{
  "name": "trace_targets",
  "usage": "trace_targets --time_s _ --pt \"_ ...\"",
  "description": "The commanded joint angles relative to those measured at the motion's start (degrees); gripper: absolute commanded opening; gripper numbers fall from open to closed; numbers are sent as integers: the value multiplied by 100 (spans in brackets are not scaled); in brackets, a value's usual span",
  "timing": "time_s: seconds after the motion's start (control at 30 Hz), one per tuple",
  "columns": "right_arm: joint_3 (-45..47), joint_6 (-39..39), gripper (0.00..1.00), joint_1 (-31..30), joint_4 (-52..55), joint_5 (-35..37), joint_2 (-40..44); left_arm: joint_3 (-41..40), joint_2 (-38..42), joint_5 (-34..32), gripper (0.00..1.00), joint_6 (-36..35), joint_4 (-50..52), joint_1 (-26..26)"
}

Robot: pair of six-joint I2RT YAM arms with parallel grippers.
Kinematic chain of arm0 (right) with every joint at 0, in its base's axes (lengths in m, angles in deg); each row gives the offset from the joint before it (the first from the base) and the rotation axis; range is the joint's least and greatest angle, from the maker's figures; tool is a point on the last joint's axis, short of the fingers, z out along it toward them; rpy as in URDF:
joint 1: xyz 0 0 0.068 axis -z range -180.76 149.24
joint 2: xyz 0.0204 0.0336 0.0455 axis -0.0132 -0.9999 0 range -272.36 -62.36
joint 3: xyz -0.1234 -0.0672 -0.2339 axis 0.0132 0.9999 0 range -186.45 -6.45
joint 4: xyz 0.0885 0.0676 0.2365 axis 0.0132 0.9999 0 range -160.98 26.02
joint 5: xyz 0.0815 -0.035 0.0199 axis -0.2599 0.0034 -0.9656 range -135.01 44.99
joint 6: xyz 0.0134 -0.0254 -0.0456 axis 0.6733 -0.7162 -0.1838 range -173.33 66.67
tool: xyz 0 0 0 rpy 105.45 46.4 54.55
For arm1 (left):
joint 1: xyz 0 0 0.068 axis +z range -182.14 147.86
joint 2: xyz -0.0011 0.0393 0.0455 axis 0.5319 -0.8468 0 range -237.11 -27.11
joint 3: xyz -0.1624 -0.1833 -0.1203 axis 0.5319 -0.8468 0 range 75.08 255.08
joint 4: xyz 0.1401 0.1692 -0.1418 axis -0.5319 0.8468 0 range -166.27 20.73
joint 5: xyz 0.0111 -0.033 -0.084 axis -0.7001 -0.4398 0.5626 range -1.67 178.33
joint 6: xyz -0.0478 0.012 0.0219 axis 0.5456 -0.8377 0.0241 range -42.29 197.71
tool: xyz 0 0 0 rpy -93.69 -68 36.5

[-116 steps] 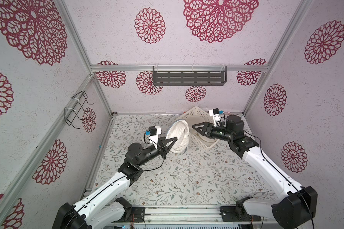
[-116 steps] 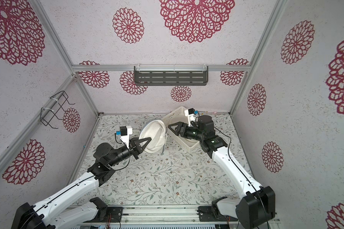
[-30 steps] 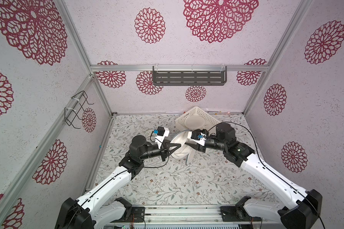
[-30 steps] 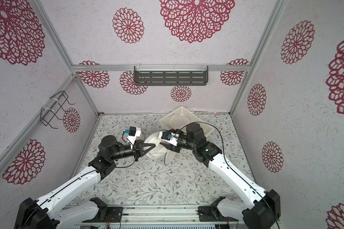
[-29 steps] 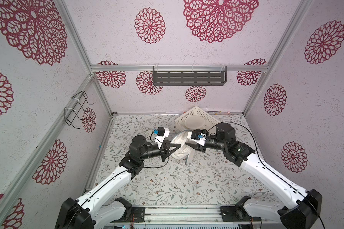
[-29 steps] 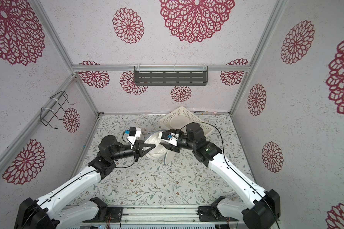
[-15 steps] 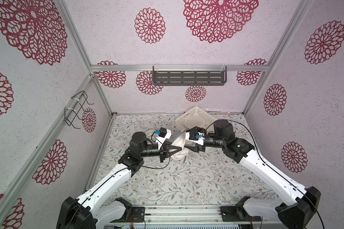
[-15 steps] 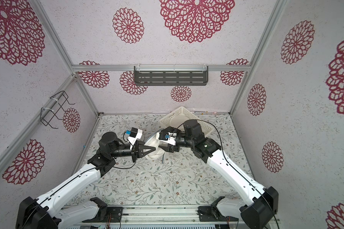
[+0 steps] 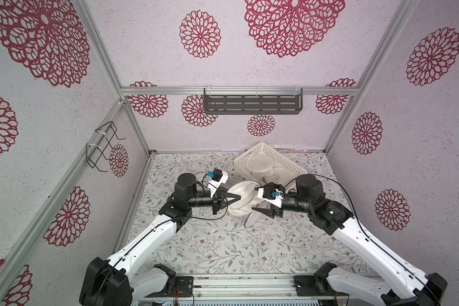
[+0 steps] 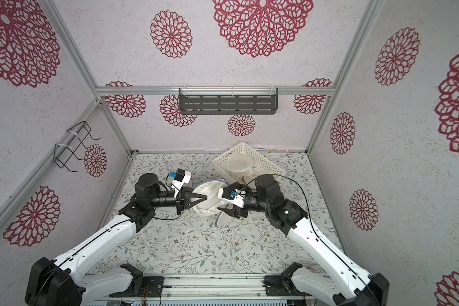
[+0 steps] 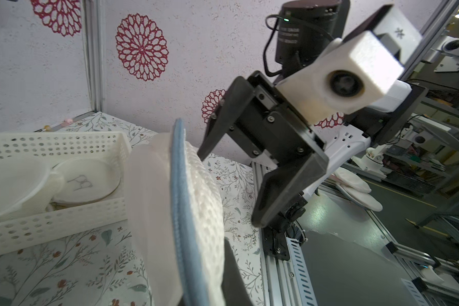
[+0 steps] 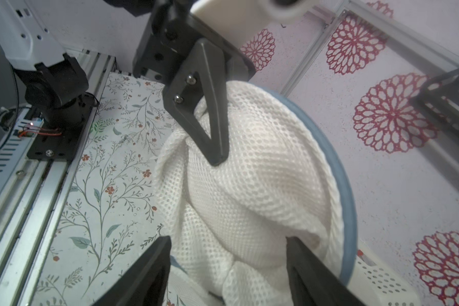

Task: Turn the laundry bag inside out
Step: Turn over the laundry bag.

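Note:
The laundry bag point(image 9: 243, 198) point(image 10: 209, 201) is white mesh with a blue rim point(image 12: 339, 169), held up above the floral table between both arms. My left gripper point(image 9: 239, 198) point(image 10: 205, 198) is shut, pinching a fold of the mesh; in the right wrist view the left gripper point(image 12: 217, 159) has fabric gathered at its tip. My right gripper point(image 9: 255, 200) point(image 12: 227, 239) is open, with its fingers point(image 12: 157, 254) spread on either side of the bag's bulging mesh point(image 12: 249, 185). In the left wrist view the bag point(image 11: 199, 190) stands edge-on and hides most of my left jaws.
A white perforated basket point(image 9: 265, 149) point(image 11: 64, 137) with white items in it stands at the back right, just behind the bag. A dark shelf point(image 9: 252, 104) hangs on the back wall and a wire rack point(image 9: 102, 148) on the left wall.
The right gripper's jaws have stayed open around the mesh. Both grippers and the bag have sunk slightly and come closer together; earlier still the bag was nearer the basket.

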Motion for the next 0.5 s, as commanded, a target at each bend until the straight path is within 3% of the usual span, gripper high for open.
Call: trace_targets --time_s 0.0,0.2,0.3,0.47 --pt "356 828 71 10 -432 395 476 -9 26 -280 0 -67 17 77" --pt "524 1761 57 14 -1577 736 745 -29 -18 -214 0 -19 17 83" --pt "240 1725 46 14 -1804 845 373 -29 -38 -125 0 -34 26 84" --pt "-120 1589 43 14 -1818 855 -206 21 -40 -45 0 -266 201 84"
